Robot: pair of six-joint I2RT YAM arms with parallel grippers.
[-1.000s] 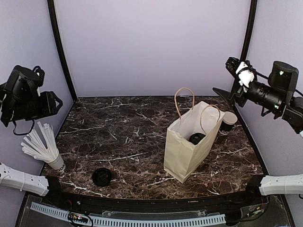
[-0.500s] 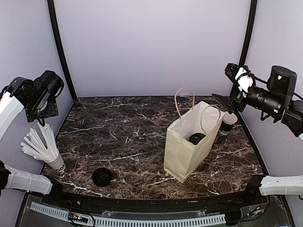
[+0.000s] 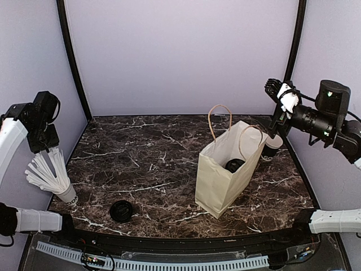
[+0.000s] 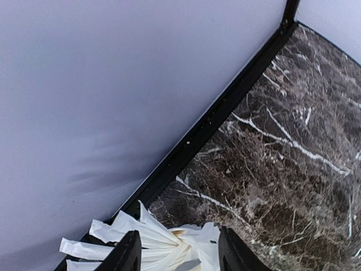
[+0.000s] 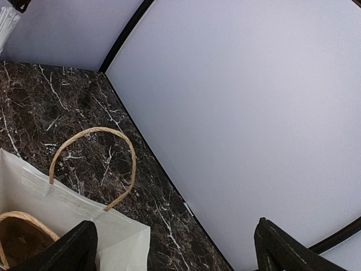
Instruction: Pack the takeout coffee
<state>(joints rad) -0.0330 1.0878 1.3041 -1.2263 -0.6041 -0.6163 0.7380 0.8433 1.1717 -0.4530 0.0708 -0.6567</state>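
Top external view: the right gripper (image 3: 275, 107) is held high over the table's (image 3: 141, 164) 2 o'clock corner, close to the wall (image 3: 180, 56). Its fingers are spread wide and nothing is held. The bag (image 3: 223, 180) is seen below it toward 7 o'clock, standing open-mouthed, handles up. A bare-rimmed cup (image 3: 272, 145) is set at the bag's 2 o'clock, near the table's side rail.

The left gripper (image 4: 180, 248) is poised just above the straws (image 3: 48, 172) at the 9 o'clock edge, fingers apart and empty. A broad stretch of marble is seen between straws and bag. A loose lid (image 3: 121, 210) is laid near the front edge at 7 o'clock.

The coffee (image 3: 234, 165) is found inside the bag. Only its black lid is shown through the mouth; its walls are hidden.
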